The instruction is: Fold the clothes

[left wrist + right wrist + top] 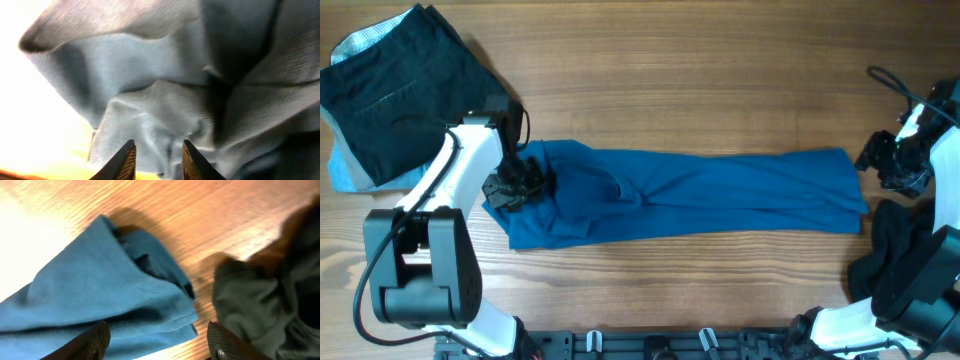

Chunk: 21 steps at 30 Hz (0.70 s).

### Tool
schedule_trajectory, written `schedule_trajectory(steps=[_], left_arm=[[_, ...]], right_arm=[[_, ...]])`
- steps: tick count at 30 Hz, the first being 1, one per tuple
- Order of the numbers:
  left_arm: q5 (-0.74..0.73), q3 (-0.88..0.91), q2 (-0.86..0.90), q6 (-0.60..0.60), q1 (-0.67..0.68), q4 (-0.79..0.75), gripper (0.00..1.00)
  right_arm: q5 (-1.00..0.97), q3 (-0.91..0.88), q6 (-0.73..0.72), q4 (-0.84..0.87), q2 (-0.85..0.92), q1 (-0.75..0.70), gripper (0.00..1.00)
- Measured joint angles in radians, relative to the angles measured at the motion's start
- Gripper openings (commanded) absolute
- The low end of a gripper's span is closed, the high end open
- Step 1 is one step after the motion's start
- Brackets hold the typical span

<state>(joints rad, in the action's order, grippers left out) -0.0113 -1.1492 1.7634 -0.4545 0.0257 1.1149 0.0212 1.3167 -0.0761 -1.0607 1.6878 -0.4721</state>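
A long deep-blue garment (720,190) lies stretched across the table, bunched at its left end. My left gripper (513,188) sits on that bunched end. In the left wrist view its jaws (158,145) stand a little apart, and rumpled blue cloth (165,100) fills the view just beyond the tips. My right gripper (880,160) hovers just past the garment's right end. In the right wrist view it (157,330) is open wide over the blue corner (100,290), gripping nothing.
A black garment (400,90) lies on a pale blue one (342,165) at the back left corner. Another dark garment (900,250) is heaped by the right arm's base, also seen close to the blue corner (250,300). Bare wood table (720,90) lies behind.
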Motion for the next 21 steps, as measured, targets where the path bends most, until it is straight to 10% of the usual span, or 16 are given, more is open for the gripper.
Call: schedule_trajectory(steps=[14,17,20,21], left_arm=[[0.006,-0.133,-0.037,0.0,-0.003,0.036,0.32],[0.006,-0.133,-0.037,0.0,-0.003,0.035,0.34],[0.006,-0.133,-0.037,0.0,-0.003,0.026,0.34],[0.006,-0.133,-0.037,0.0,-0.003,0.025,0.37]], right_arm=[[0.021,-0.096,0.259,0.174,0.258,0.004,0.92],[0.001,-0.082,0.246,0.167,0.272,0.005,0.77],[0.016,-0.081,0.238,0.169,0.272,0.005,0.08],[0.031,-0.081,0.234,0.169,0.273,0.005,0.04]])
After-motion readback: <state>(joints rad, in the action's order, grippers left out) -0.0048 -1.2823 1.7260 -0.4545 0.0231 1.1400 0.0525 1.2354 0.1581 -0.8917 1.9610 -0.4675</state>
